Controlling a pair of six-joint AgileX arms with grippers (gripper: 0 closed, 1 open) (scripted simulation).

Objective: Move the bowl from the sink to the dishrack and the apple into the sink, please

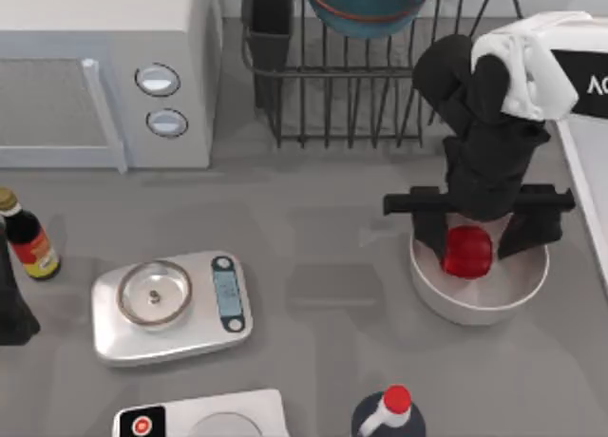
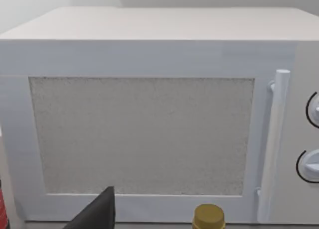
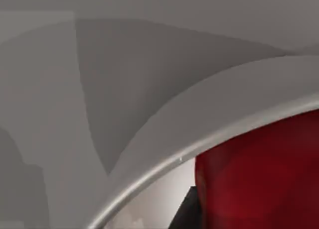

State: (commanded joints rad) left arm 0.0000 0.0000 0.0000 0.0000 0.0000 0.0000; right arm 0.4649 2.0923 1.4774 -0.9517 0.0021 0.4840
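Already the teal bowl sits in the dishrack, top centre. Right gripper straddles the apple in the white bowl, right of centre; jaws spread. Apple-to-sink remains.

The flat matte grey counter carries a boxy white microwave oven at ten o'clock, with a dark wire dishrack of thin upright bars just beside it at twelve o'clock. A large plain white bowl sits at four o'clock and a pale sink at the three o'clock edge. A silver kitchen scale lies at eight o'clock near a dark-glass sauce bottle at nine, with a white flat device and a red-capped dark bottle along six o'clock.
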